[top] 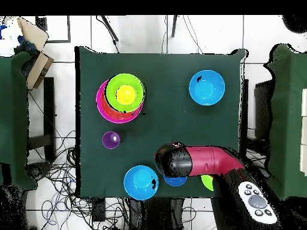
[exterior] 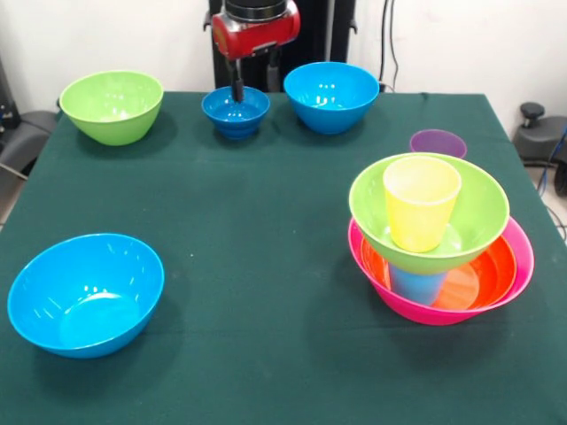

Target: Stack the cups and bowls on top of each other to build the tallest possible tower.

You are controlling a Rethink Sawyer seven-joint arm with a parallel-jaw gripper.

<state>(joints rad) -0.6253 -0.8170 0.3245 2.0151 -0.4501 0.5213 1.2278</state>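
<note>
Its grip fully open, end effector (exterior: 237, 88) above glossy, round small dark-blue bowl (exterior: 236, 112).

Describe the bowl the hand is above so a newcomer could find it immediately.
In the front view, look at the far table edge below the red arm. Between a lime green bowl and a bright blue bowl sits the small dark-blue bowl: the smallest and darkest, with the hand above it.

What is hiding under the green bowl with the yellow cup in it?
Under the green bowl stands a light blue cup, inside an orange bowl nested in the pink bowl. The cup's top is covered.
</note>
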